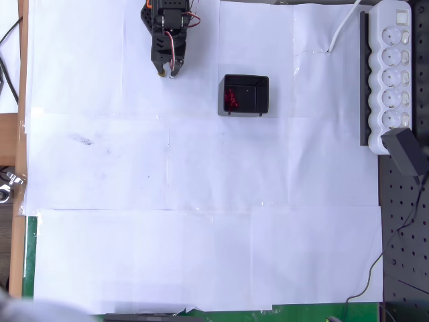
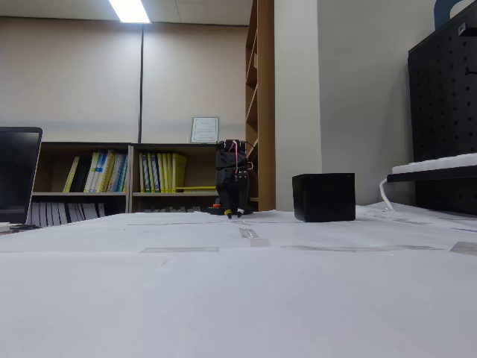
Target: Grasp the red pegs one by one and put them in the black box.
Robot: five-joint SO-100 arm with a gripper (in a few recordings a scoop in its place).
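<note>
The black box [image 1: 245, 94] stands on the white paper right of the arm, and several red pegs [image 1: 231, 100] lie clustered in its left part. In the fixed view the box [image 2: 323, 197] shows as a black block with its inside hidden. My gripper [image 1: 167, 70] hangs low over the paper to the left of the box, apart from it, with its fingertips close together and nothing visible between them. It appears at the far end of the table in the fixed view [image 2: 234, 214], tips near the surface.
A white power strip [image 1: 393, 74] lies along the right edge with a black adapter [image 1: 406, 153] plugged in. A black pegboard [image 1: 405, 255] sits at the lower right. White paper sheets [image 1: 201, 221] cover the table.
</note>
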